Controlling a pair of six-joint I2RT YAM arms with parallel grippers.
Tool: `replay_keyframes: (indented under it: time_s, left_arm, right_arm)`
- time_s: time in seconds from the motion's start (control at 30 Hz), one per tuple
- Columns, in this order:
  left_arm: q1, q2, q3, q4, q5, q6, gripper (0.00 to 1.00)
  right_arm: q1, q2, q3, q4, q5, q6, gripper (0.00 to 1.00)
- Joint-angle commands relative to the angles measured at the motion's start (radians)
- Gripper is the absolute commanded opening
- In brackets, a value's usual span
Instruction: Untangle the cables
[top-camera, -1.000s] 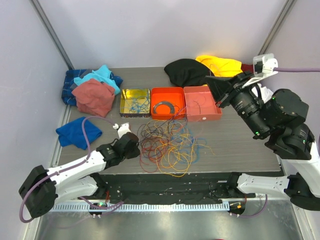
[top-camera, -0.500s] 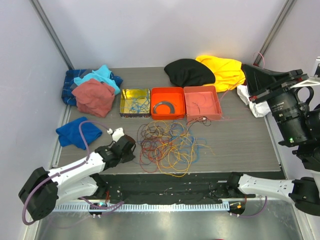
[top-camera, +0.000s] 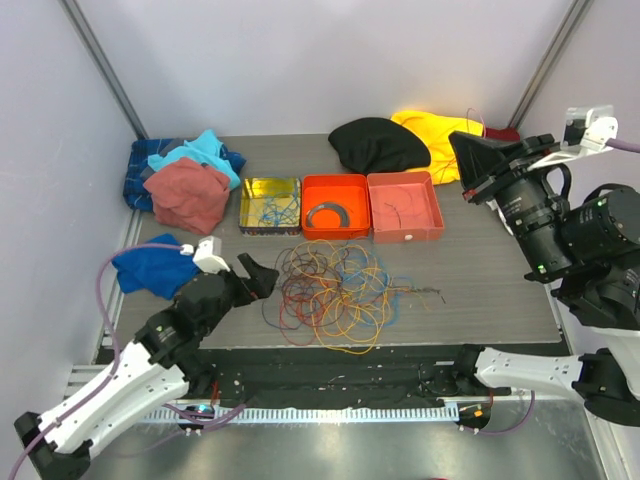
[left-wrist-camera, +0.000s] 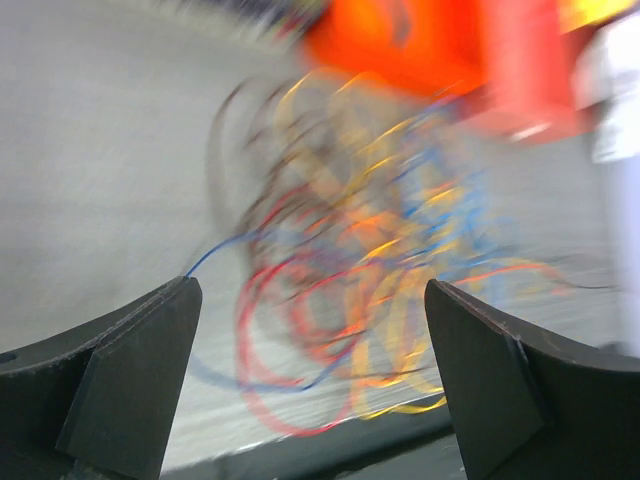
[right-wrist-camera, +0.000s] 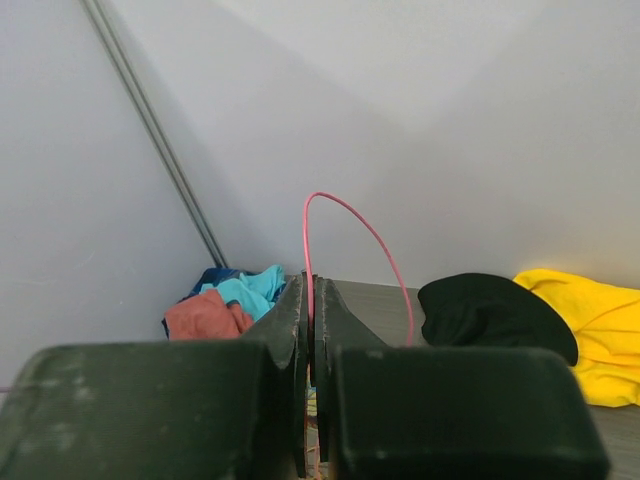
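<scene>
Found the cables (top-camera: 335, 292) heaped in one loose tangle of yellow, orange, blue, red and dark loops on the grey table (top-camera: 480, 270), toward its near edge, with a single dark strand trailing off toward 3 o'clock. Saw the left gripper (top-camera: 262, 275) at the tangle's 9 o'clock, jaws spread wide and holding nothing. Made out, in the blurred left wrist view, coloured loops lying between and beyond the two dark fingers (left-wrist-camera: 130, 380); could not tell whether touching.

Noted three containers in a row at 12 o'clock of the heap: a yellow tin (top-camera: 256, 192) with a few blue wires inside, an orange tray (top-camera: 345, 190) with a grey curved strip (top-camera: 328, 215), and a red tray (top-camera: 420, 195) with one thin wire.

Found the right gripper (top-camera: 462, 150) raised well above the table at about 2 o'clock, fingers pressed together on a thin pink wire (right-wrist-camera: 345, 215) arching up out of them.

Farther out, saw a black cloth (top-camera: 378, 145) and a yellow cloth (top-camera: 440, 130) at 1 o'clock, a blue cloth (top-camera: 150, 268) at 9 o'clock, and a pile of garments (top-camera: 187, 190) at 10 o'clock.
</scene>
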Motion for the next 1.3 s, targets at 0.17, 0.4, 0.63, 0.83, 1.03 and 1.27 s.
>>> replay_keyframes:
  time_s: [0.17,0.4,0.63,0.83,1.03,1.27]
  left_arm:
    - [0.003,0.07,0.087,0.316,0.183,0.145,1.0]
    - [-0.003,0.195,0.067,0.503,0.282,0.127,1.0]
    - [-0.007,0.218,0.032,0.555,0.29,0.119,1.0]
    - [-0.016,0.253,0.005,0.711,0.331,0.138,1.0]
    - [-0.049,0.327,0.042,0.75,0.351,0.156,1.0]
    - [-0.05,0.224,-0.016,0.673,0.324,0.136,1.0]
  right_arm:
    - [0.002,0.065,-0.011,0.002,-0.016,-0.001,0.01]
    - [0.001,0.183,0.171,0.073,0.079,-0.144,0.01]
    - [0.002,0.351,0.429,0.258,0.129,-0.356,0.01]
    - [0.001,0.394,0.429,0.341,0.128,-0.373,0.01]
    - [-0.005,0.426,0.394,0.367,0.145,-0.4,0.01]
    - [-0.21,0.464,0.325,0.354,0.09,-0.29,0.01]
